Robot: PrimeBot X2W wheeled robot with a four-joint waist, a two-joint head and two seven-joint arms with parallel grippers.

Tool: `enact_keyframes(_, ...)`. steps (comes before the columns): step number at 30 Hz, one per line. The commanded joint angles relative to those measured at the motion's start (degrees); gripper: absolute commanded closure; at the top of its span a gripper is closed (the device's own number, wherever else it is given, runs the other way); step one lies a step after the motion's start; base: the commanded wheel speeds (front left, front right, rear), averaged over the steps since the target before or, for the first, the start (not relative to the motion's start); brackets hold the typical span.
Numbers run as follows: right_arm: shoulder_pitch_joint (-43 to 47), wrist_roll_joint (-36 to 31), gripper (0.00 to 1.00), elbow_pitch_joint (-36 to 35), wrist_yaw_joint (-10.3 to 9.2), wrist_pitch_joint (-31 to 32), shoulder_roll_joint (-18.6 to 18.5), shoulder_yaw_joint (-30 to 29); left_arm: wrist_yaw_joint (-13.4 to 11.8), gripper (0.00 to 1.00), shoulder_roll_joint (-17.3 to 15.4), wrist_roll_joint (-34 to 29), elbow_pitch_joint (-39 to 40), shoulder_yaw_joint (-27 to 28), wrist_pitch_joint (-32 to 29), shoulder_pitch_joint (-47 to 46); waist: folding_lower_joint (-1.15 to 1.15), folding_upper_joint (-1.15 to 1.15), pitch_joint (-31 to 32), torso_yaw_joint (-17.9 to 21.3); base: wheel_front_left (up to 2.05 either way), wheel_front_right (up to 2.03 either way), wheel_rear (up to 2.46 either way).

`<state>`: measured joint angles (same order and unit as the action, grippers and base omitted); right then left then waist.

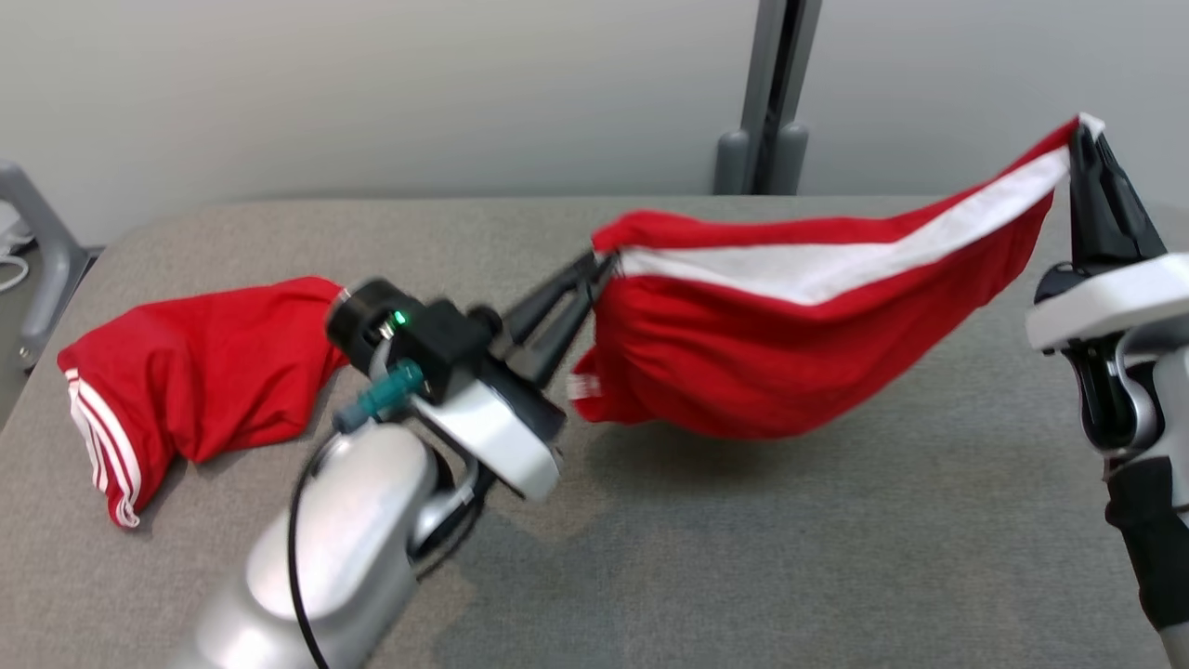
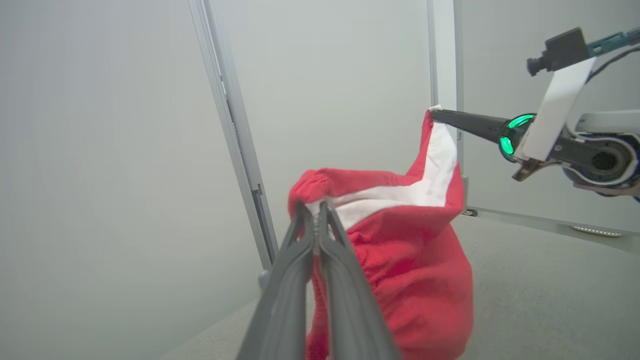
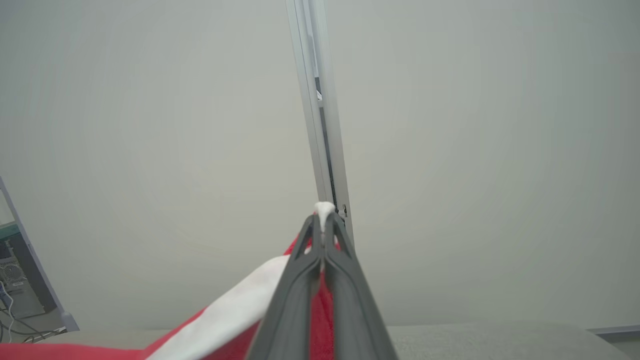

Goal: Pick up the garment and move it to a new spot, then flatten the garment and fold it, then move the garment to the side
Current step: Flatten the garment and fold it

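Note:
The garment [image 1: 780, 372] is red with a white band along its top edge. It hangs in the air, stretched between both grippers above the grey table [image 1: 790, 557]. My left gripper [image 1: 599, 268] is shut on its left corner, and the left wrist view has the garment [image 2: 415, 270] sagging below the pinched fingers [image 2: 315, 210]. My right gripper [image 1: 1080, 137] is shut on the raised right corner, where a white tip of the garment [image 3: 324, 207] pokes out between the fingertips [image 3: 324, 227]. The right gripper [image 2: 436, 115] also appears in the left wrist view, holding that corner.
A second red cloth [image 1: 195, 372] with white stripes lies crumpled on the table at the left. A grey post [image 1: 771, 93] stands behind the table against a pale wall. A grey frame [image 1: 37, 251] stands off the left edge.

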<state>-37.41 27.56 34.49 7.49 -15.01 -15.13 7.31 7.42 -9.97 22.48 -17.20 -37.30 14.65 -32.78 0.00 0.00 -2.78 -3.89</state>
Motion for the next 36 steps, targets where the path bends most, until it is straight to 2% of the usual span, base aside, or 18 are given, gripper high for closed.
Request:
enact_keyframes(1,-1.6,-2.3,1.0,-1.0,0.01,-0.2,0.1,0.4,0.1,1.0,-1.4,2.0,-1.0,-0.1,-2.0,-3.5,0.0,0.0,2.2,1.5,0.0,0.0,0.0)
enact_keyframes(6,-5.4,-6.7,1.0,-1.2,0.01,-0.2,0.3,1.1,0.1,1.0,-3.4,8.9,-4.1,0.3,-11.2,-9.6,0.0,0.0,4.1,3.0,0.0,0.0,0.0)
enact_keyframes(9,-7.6,-9.9,1.0,-0.3,0.0,0.0,0.1,0.3,0.1,1.0,-5.2,9.9,-5.2,0.0,-14.6,-12.2,0.0,0.0,4.7,3.7,0.0,0.0,0.0)
enact_keyframes(16,-9.9,-12.1,1.0,1.6,0.0,2.1,1.5,-4.2,0.0,1.0,-4.9,12.7,-6.1,2.5,-14.0,-14.6,0.0,0.0,4.6,4.3,0.0,0.0,0.0)
enact_keyframes(20,-11.5,-12.2,1.0,3.4,0.0,4.7,2.9,-6.6,-0.3,1.0,-3.5,13.6,-7.7,3.2,-12.5,-16.1,0.0,0.0,2.7,4.8,0.0,0.0,0.0)
enact_keyframes(25,-16.8,-10.2,1.0,5.7,0.0,8.3,4.2,-7.5,-0.2,1.0,-3.1,13.0,-10.9,3.4,-12.8,-21.6,0.0,0.0,-2.7,5.6,0.0,0.0,0.0)
enact_keyframes(29,-24.7,-7.5,1.0,9.1,0.01,10.3,5.4,-6.0,0.0,1.0,-3.2,12.1,-15.0,3.0,-12.8,-29.8,0.0,0.0,-9.1,7.1,0.0,0.0,0.0)
enact_keyframes(31,-29.5,-4.6,1.0,11.9,0.0,10.6,6.0,-7.3,0.0,1.0,-3.8,9.6,-17.7,1.7,-11.8,-35.2,0.0,0.0,-12.3,7.7,0.0,0.0,0.0)
enact_keyframes(32,-35.1,-4.0,1.0,14.1,0.01,9.4,6.0,-6.9,0.0,1.0,-4.0,6.4,-20.5,-0.1,-10.2,-40.9,0.0,0.0,-15.7,8.4,0.0,0.0,0.0)
enact_keyframes(34,-39.7,-4.1,1.0,16.3,0.01,6.6,6.2,-6.3,-0.1,1.0,-3.5,4.4,-24.0,-0.4,-7.5,-46.2,0.0,0.0,-18.5,8.9,0.0,0.0,0.0)
enact_keyframes(36,-44.0,-3.7,1.0,18.2,0.01,3.7,7.0,-6.0,-1.2,1.0,-2.9,2.8,-27.2,0.1,-4.1,-51.6,0.0,0.0,-21.1,9.5,0.0,0.0,0.0)
